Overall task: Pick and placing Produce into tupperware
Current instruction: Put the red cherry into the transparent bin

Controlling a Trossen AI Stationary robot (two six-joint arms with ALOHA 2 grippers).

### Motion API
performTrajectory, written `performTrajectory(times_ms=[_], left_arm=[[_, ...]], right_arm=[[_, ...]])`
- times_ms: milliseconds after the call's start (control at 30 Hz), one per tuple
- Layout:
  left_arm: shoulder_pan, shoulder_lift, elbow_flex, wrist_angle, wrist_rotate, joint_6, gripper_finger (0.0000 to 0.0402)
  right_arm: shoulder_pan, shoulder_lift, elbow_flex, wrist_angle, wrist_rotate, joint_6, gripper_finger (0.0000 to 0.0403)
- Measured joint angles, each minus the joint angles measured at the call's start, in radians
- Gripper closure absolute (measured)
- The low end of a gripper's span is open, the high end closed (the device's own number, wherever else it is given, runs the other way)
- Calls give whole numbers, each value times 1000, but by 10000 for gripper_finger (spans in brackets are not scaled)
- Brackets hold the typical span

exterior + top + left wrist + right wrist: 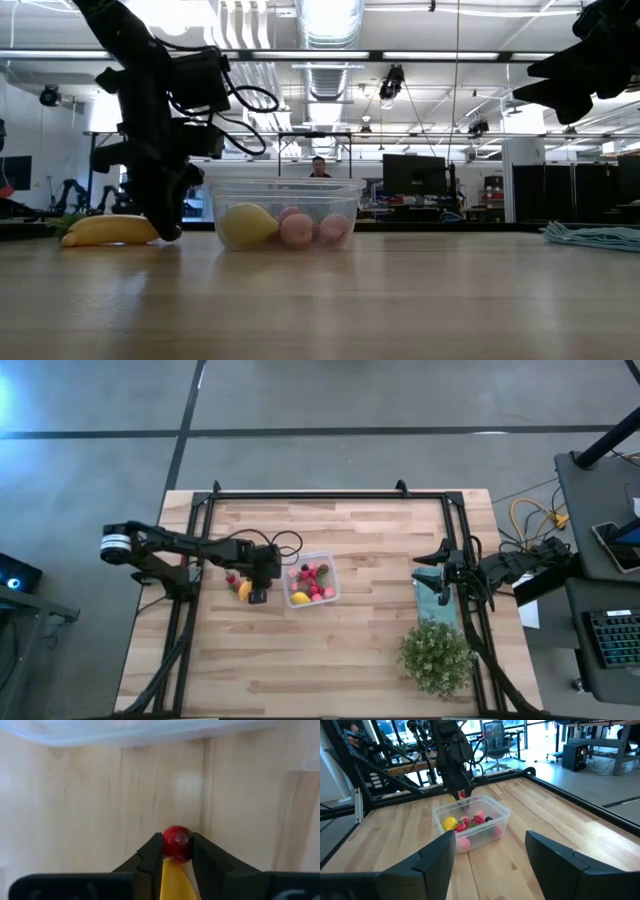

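- The left gripper [177,851] is clamped on a small red berry [177,843], low over the table just beside the tupperware [313,582].
- The berry is judged light, smooth and easily squeezed out; it is best pinched across its middle.
- The right gripper [490,855] is held with jaws apart, well clear.

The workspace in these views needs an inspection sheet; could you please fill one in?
Surface: wooden table, bare planks over most of it.
Job's things: tupperware holds a lemon and pink and red pieces; banana and a few berries lie on the table left of it.
Clutter: teal cloth and green plant at the right side.
Grippers: left gripper shut on a red berry beside the tupperware; right gripper open, waiting at the right edge.
Cables: yellow cable on the floor beyond the right edge.
Surroundings: person behind the table.
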Motion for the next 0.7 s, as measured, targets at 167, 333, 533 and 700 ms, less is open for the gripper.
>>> performTrajectory(times_ms=[167, 333, 533, 700], left_arm=[[-3, -60, 87, -152, -32, 1, 337], [-3, -199, 194, -218, -88, 59, 337], [-4, -219, 261, -200, -6, 160, 332], [-17, -94, 292, -91, 95, 159, 322]], right_arm=[[0, 0, 0, 0, 0, 0, 170], [0, 0, 0, 0, 0, 0, 170], [0, 0, 0, 0, 0, 0, 170], [0, 0, 0, 0, 0, 0, 170]])
